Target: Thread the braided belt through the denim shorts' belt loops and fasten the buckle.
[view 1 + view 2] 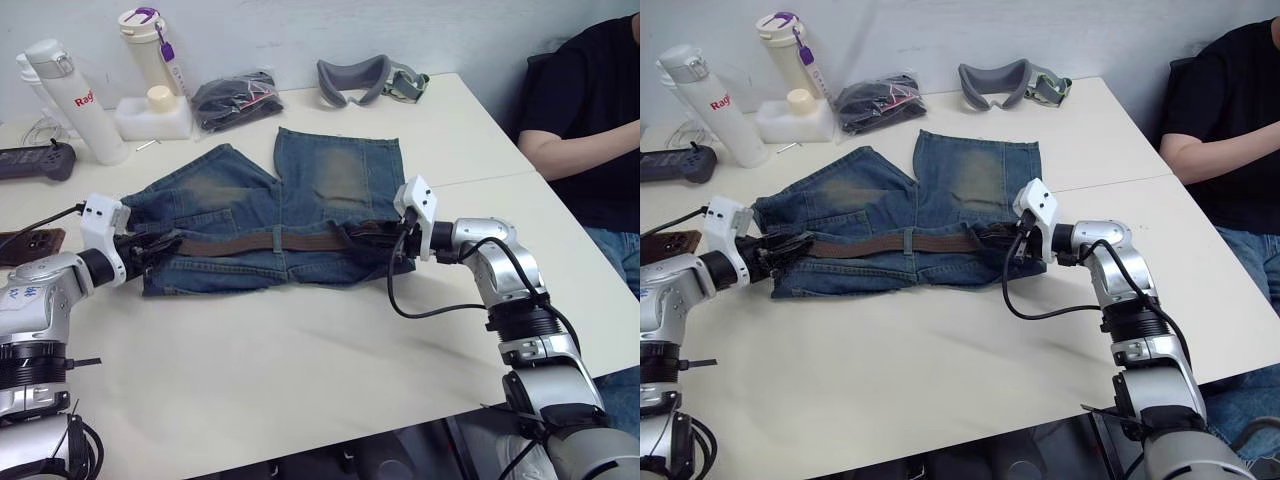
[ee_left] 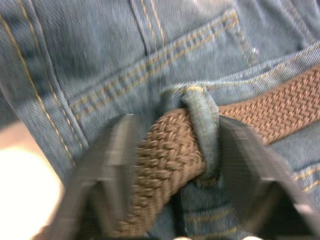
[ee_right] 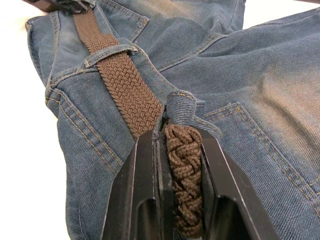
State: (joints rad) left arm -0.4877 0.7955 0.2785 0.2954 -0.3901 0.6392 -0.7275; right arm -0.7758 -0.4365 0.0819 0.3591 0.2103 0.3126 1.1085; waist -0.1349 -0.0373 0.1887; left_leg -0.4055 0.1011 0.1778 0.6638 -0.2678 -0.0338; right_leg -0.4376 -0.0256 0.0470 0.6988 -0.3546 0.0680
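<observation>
The right gripper (image 3: 182,165) is closed on the braided belt (image 1: 240,243), just beside a belt loop (image 3: 181,107) of the denim shorts (image 1: 330,180). The left gripper (image 2: 172,165) stands partly open around the belt where it passes another loop (image 2: 202,130). The shorts lie flat on the table (image 1: 300,370), with the belt along the waistband.

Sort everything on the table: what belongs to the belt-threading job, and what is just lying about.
Job:
braided belt
denim shorts
belt loops, such as the middle one
left gripper, astride the belt
right gripper, shut on the belt

Lying about:
three bottles
black cloth bundle
grey goggles
black controller
</observation>
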